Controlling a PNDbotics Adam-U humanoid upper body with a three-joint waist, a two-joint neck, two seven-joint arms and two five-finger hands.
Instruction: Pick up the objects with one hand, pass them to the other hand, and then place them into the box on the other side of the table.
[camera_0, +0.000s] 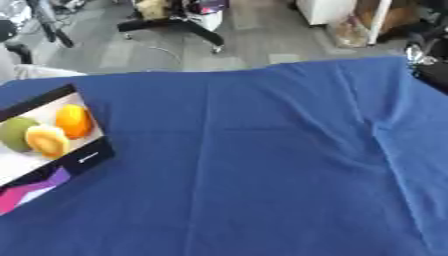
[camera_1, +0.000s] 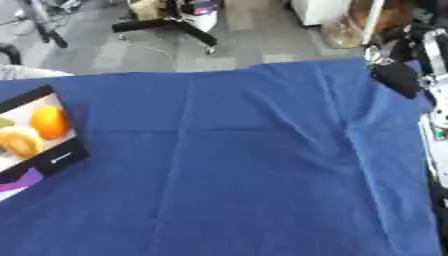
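Three fruits, an orange one, a yellow one and a green one, are only pictured on a flat panel at the cloth's left edge. No objects are seen on the blue cloth right of it. Only the right hand is shown, and its finger state can't be told.

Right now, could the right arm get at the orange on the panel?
No. The orange is only pictured on the panel. And the panel sits at the cloth's left edge and the right arm shows at the far right corner, a long stretch across.
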